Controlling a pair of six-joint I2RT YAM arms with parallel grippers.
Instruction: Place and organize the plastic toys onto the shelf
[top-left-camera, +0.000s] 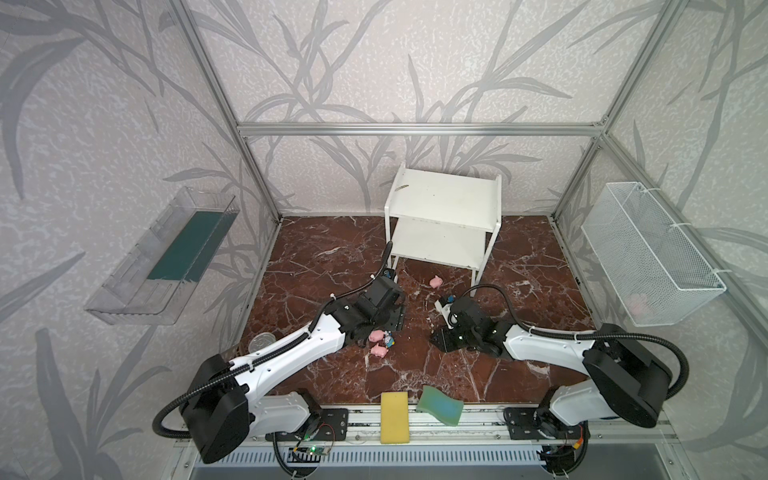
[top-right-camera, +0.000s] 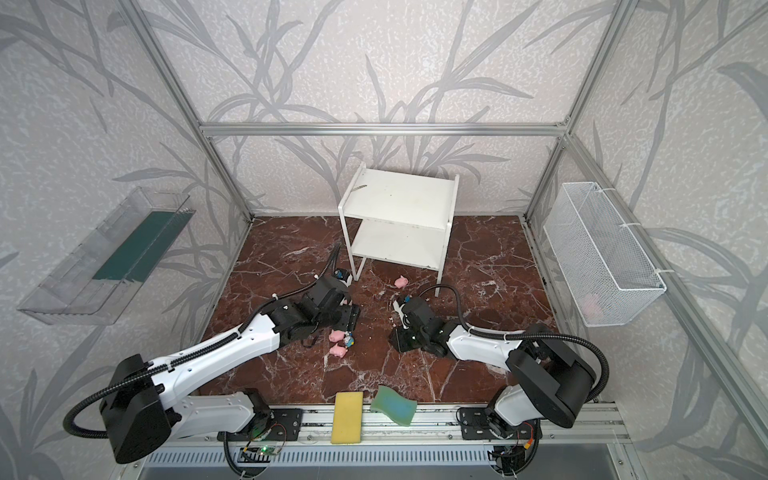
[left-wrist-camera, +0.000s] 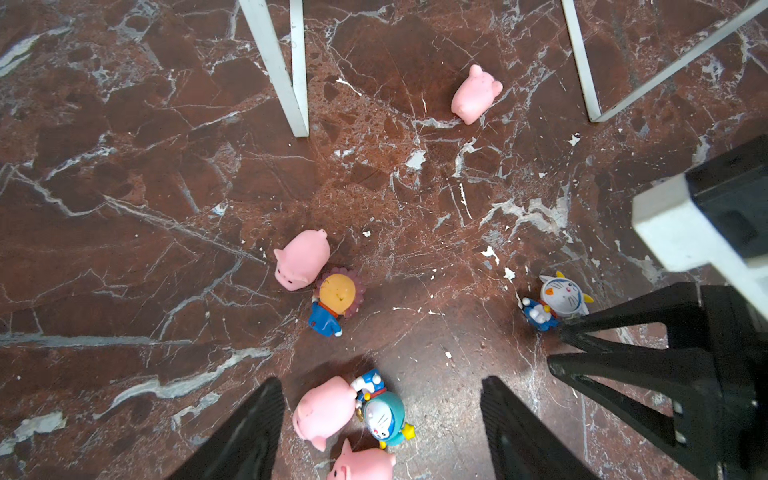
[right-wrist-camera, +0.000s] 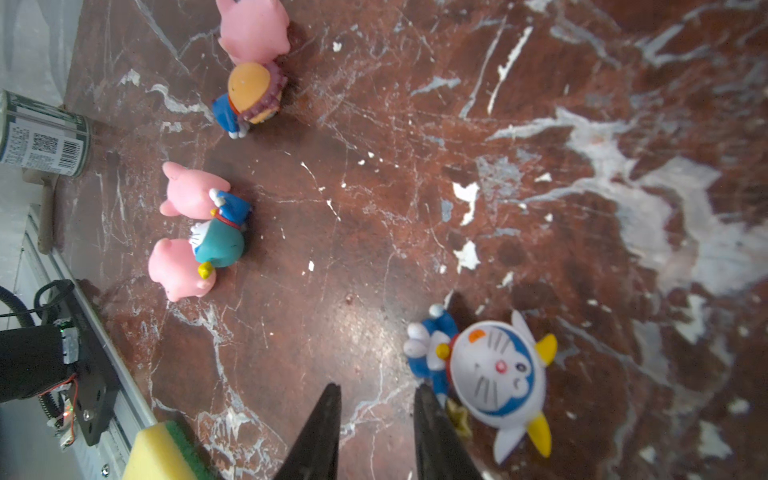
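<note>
Red-brown marbled tabletop (left-wrist-camera: 166, 208): glossy, smooth stone look.
Rounded pink pig toy (left-wrist-camera: 302, 259): smooth, soft-sheen plastic.
White two-tier shelf (top-left-camera: 444, 199): matt painted boards.
Yellow block sponge (top-left-camera: 394, 417): porous foam.

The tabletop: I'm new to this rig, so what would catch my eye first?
The white shelf at the back of the marble table holds no toys. Pink pigs and cartoon figurines lie scattered before it, and the open left gripper hangs over one pig and a teal-headed figurine.
</note>
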